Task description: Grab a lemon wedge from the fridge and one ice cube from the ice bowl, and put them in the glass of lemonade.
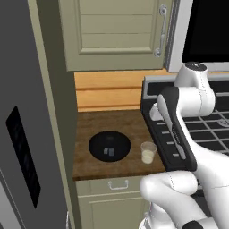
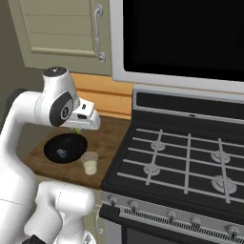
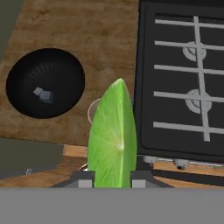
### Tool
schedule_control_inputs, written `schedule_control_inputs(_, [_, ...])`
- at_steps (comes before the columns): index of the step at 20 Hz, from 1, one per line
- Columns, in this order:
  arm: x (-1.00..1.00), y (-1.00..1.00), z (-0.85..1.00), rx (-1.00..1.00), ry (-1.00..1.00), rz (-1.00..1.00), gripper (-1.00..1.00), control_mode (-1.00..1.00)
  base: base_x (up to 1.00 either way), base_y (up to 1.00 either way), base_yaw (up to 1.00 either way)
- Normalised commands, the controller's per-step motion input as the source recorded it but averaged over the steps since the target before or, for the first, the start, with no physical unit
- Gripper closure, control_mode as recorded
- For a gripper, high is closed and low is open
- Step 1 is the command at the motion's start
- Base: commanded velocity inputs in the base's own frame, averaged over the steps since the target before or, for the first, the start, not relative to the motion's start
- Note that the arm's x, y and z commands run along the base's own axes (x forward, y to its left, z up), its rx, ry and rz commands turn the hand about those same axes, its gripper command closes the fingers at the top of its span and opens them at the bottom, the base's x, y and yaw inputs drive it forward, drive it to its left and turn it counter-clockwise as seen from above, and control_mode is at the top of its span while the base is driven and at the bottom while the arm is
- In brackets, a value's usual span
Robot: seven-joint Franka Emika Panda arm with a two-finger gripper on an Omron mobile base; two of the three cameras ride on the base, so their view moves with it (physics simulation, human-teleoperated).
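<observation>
- Clamping the lemon wedge (image 3: 112,138) between the two finger tips of the gripper (image 3: 112,177), low in the middle of the hand view, with the cut face turned toward the camera.
- Hiding most of the glass of lemonade (image 3: 92,110) behind the wedge in that view, leaving just a curve of rim peeking out at the wedge's left edge.
- Hanging above the wooden counter (image 1: 112,123) near the left edge of the stove (image 2: 190,152); showing a speck of green under the hand (image 2: 78,128) at middle left of the right base view.
- Sitting at lower middle of the left base view: the glass (image 1: 148,152), upright, pale liquid inside, just right of the ice bowl (image 1: 109,146), close to it but apart.
- Holding small grey ice cubes (image 1: 109,152) in the black bowl, seen also at upper left of the hand view (image 3: 43,94).
- Filling the left edge of the left base view: the fridge (image 1: 22,134), grey, with a black panel on the door.
</observation>
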Motion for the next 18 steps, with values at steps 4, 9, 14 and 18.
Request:
schedule_control_inputs(4, [0.24,0.0,-0.82,0.01,0.02,0.11,1.0,-1.0,0.0,0.0,0.0])
schedule_control_inputs(9, [0.29,0.1,-0.97,0.0,0.02,0.13,1.0,-1.0,0.0,0.0,0.0])
schedule_control_inputs(14, [0.57,0.0,-0.66,0.0,0.1,0.14,1.0,-1.0,0.0,0.0,0.0])
schedule_control_inputs(18, [0.91,0.02,0.01,-0.16,0.27,0.03,1.0,-1.0,0.0,0.0,0.0])
